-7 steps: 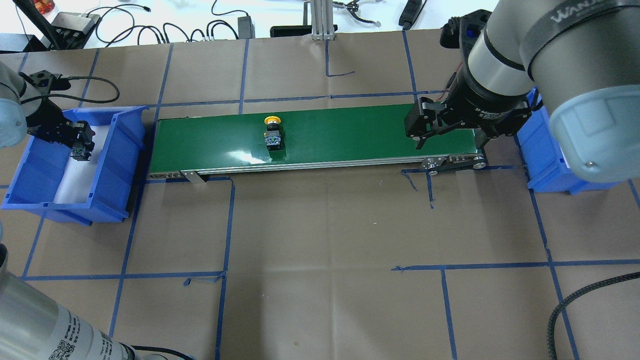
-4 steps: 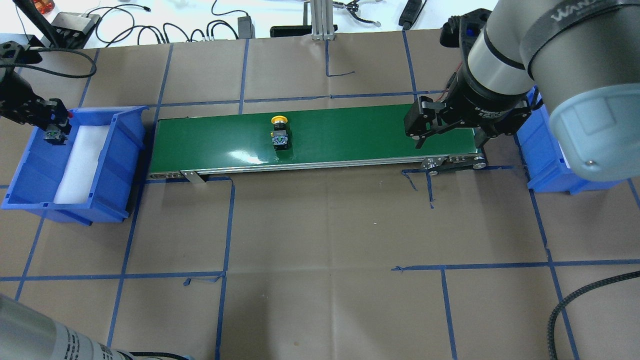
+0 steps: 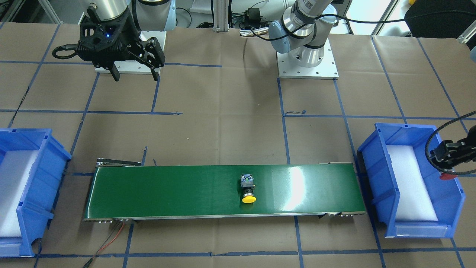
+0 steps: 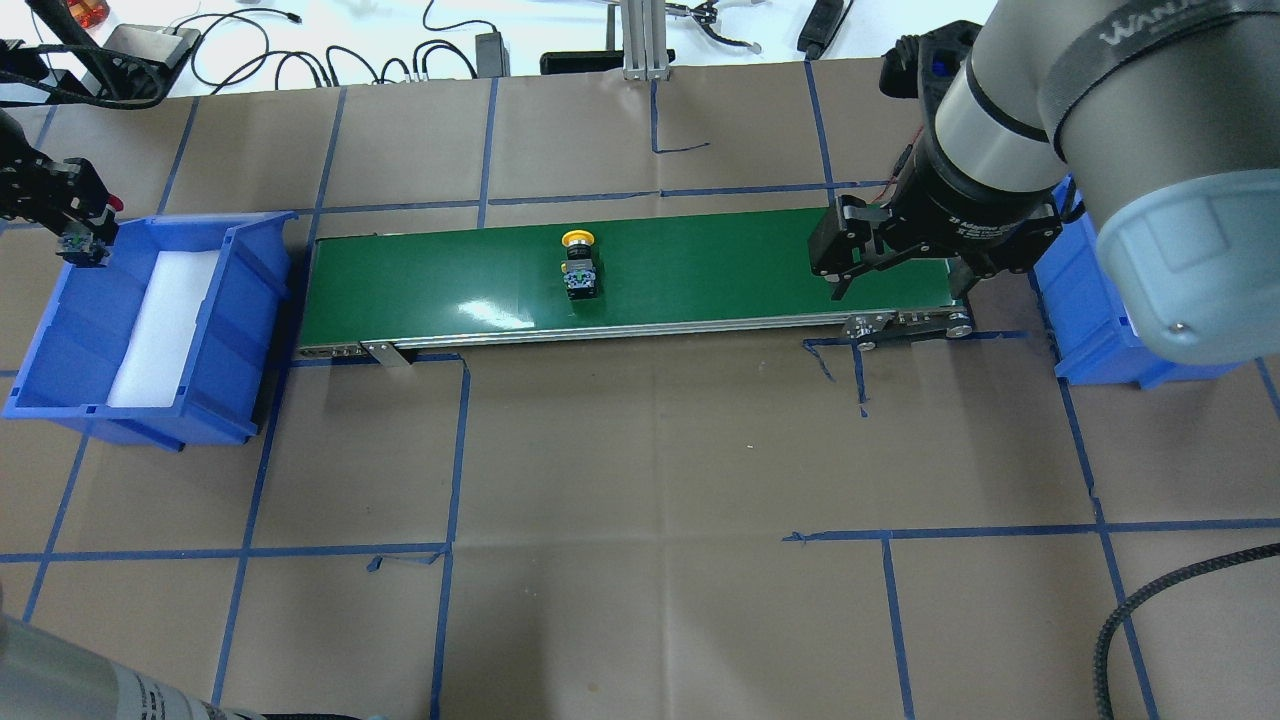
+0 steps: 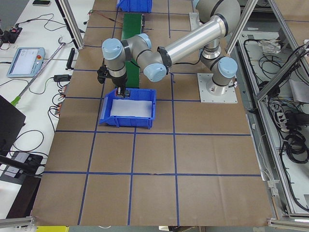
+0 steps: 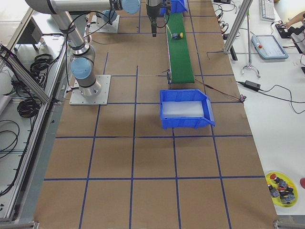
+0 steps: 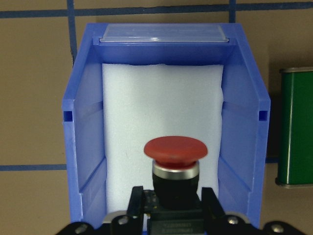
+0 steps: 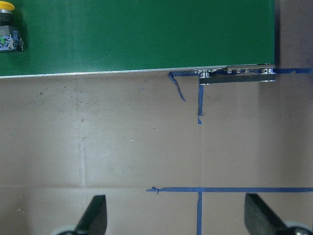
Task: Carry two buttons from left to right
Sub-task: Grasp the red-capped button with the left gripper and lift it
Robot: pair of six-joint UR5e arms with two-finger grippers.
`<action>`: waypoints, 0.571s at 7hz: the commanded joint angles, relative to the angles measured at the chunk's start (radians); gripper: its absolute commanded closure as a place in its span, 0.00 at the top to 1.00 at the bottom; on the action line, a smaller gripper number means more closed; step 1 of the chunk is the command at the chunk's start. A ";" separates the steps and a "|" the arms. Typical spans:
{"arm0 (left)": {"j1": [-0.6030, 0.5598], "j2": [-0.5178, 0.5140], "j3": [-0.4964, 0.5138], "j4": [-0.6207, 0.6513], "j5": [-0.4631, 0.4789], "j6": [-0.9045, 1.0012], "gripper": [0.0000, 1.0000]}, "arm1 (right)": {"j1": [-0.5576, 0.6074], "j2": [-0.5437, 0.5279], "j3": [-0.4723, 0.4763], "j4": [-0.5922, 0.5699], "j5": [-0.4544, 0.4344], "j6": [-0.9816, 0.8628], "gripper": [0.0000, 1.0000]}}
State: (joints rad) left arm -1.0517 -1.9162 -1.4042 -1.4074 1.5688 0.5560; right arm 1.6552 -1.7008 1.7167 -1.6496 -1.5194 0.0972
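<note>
The yellow button (image 4: pixel 580 270) lies on its side near the middle of the green conveyor belt (image 4: pixel 700 260); it also shows in the front view (image 3: pixel 248 190) and at the right wrist view's top left (image 8: pixel 7 29). My left gripper (image 4: pixel 75 235) is shut on the red button (image 7: pixel 175 152) and holds it above the inside of the left blue bin (image 4: pixel 60 340). The red cap also shows in the front view (image 3: pixel 446 175). My right gripper (image 4: pixel 900 292) is open and empty, and hovers over the table beside the belt, near its right end.
A second blue bin (image 4: pixel 1090 310) stands past the belt's right end, partly hidden by my right arm. White foam (image 7: pixel 161 122) lines the left bin. A yellow dish (image 6: pixel 282 183) of spare parts lies at a table corner. Cables run along the far edge.
My left gripper has lifted the red button out of the left bin. The yellow button has travelled right along the belt. The right arm has not moved.
</note>
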 commanded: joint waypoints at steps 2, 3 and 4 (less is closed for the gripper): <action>-0.152 0.048 -0.035 -0.010 0.004 -0.163 0.00 | 0.000 0.000 0.000 -0.001 -0.001 0.001 1.00; -0.187 0.054 -0.053 -0.008 0.002 -0.233 0.00 | 0.000 0.000 0.000 -0.001 0.001 0.001 1.00; -0.229 0.063 -0.077 -0.001 -0.001 -0.270 0.00 | 0.001 0.001 0.000 -0.001 -0.001 0.001 1.00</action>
State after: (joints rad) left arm -1.2301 -1.8640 -1.4559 -1.4139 1.5705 0.3452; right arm 1.6554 -1.7006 1.7166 -1.6505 -1.5193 0.0981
